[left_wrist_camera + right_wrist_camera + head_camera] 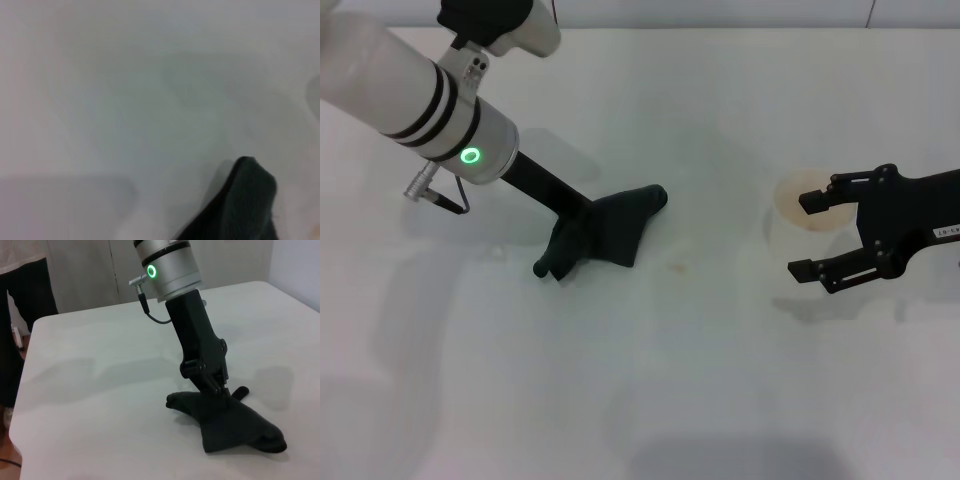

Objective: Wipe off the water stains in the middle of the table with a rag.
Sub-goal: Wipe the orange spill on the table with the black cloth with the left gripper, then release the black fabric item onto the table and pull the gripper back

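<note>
On the white bench (720, 380) in front of me, my left gripper (582, 232) is down at the surface with its fingers clamped on the dark rag (615, 225), which lies spread on the bench left of centre. In the right wrist view the same gripper (220, 392) stands tilted over the rag (235, 427), pinching a raised fold while the rest of the cloth rests flat. The left wrist view shows only a dark corner of the rag (245, 200) against the pale bench (125, 100). The stain (676, 266) is a faint amber blot near the middle of the bench, just right of the rag and not covered by it. My right gripper (807, 236) hangs over the right side, fingers apart and holding nothing, directly beside a white paper cup (798, 215) that stands there, well apart from the rag.
</note>
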### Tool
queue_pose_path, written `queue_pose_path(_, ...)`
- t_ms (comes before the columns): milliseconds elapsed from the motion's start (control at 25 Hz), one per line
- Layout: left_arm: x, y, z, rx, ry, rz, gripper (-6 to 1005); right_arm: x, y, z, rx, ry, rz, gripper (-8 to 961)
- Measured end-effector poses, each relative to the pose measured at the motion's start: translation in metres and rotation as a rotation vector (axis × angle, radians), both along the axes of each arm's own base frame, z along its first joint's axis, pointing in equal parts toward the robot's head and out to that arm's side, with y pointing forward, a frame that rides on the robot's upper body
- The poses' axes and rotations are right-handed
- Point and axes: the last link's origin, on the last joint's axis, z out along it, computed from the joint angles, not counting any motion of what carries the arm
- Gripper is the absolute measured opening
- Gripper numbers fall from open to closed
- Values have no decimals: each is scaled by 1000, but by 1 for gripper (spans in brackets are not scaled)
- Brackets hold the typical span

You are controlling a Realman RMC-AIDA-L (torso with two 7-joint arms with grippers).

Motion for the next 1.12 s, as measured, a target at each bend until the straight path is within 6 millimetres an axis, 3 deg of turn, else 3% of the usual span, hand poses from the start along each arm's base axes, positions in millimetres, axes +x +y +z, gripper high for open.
queue_pose_path(120,3,-4,-4,-27,-7,-10,96,-1,2,0,7,0,1,869)
queue_pose_path(360,32,-24,-33,-150,-46,-83,101,-1,2,0,10,0,1,869)
queue_pose_path(600,43,-25,-39,-164,-59,-107,106,-1,3,1,13,-1,0,869)
queue_pose_path(800,30,-19,-29,-119,-67,-73,111,2,2,4,21,0,-6,869)
queue_pose_path(960,-2,-11,-4,-39,-58,-8,114,4,2,6,29,3,-15,869)
queue_pose_path(1120,-19,-13,20,0,-116,-5,118,9,1,10,45,11,-36,869)
